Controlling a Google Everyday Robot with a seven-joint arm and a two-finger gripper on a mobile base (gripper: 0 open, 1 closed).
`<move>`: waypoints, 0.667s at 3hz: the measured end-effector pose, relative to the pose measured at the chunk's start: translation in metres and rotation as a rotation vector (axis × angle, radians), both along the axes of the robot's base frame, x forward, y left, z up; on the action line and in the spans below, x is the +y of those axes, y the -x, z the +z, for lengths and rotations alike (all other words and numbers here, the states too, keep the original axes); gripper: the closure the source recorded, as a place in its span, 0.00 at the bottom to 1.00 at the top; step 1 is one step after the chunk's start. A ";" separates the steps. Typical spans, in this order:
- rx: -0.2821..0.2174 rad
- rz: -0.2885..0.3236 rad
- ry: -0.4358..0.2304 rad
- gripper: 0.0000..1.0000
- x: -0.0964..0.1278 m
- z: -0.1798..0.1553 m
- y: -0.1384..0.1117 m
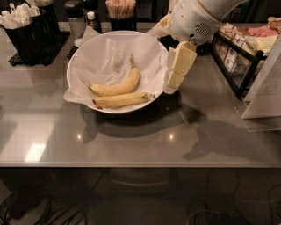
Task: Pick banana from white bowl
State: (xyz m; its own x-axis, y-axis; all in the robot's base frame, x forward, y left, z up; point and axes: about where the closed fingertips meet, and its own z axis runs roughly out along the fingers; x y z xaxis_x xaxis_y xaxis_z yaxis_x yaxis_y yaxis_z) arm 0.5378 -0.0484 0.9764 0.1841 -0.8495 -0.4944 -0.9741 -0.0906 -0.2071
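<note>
The white bowl (78,60), wide and lined with crinkled white paper, stands on the grey counter at centre left. Two bananas lie in it. The banana (121,100), the straighter one with a dark blunt end at its right, lies along the front wall. A more arched banana (119,87) with a long thin stem lies just behind it, touching it. My gripper (172,82) hangs from the cream arm just outside the bowl's right rim, pointing down, right of the banana's dark end. It holds nothing that I can see.
A black caddy of white cutlery (27,27) stands at the back left. Shakers (75,18) and a cup of sticks (120,12) stand behind the bowl. A black wire rack of packets (243,57) and a white sign stand (266,90) are at the right.
</note>
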 end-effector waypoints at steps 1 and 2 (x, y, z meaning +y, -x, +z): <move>0.000 0.000 0.000 0.18 0.000 0.000 0.000; 0.017 0.000 -0.017 0.41 0.006 -0.011 -0.002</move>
State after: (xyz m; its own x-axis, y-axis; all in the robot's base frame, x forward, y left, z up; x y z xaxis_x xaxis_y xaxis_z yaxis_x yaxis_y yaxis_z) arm 0.5395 -0.0419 0.9650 0.1759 -0.8407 -0.5121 -0.9775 -0.0876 -0.1921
